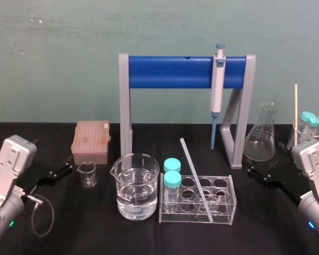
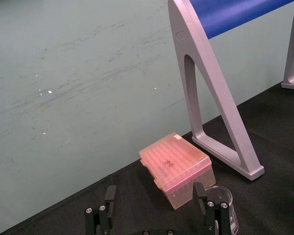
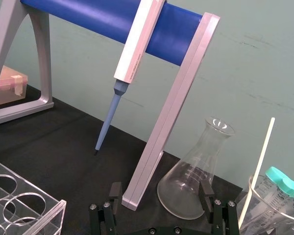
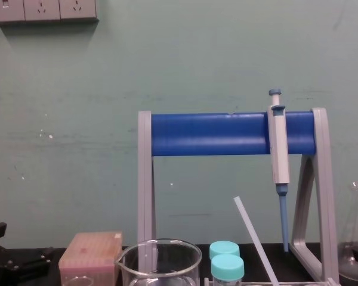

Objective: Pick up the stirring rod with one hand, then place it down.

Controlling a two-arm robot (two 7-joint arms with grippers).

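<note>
Leaning in the rack (image 1: 232, 210), the stirring rod (image 1: 194, 173) sits between 2 parted end effectors (image 1: 61, 171) (image 1: 261, 169).

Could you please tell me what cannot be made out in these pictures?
- Stirring rod: lower end cut off by the chest view's bottom edge; in the head view the clear rack obscures where it rests.
- Beaker at the far right: cut by the right wrist view's edge.
- Pipette: markings too small to read.
- Left gripper and right gripper, fingers open, rest apart from the rod.
</note>
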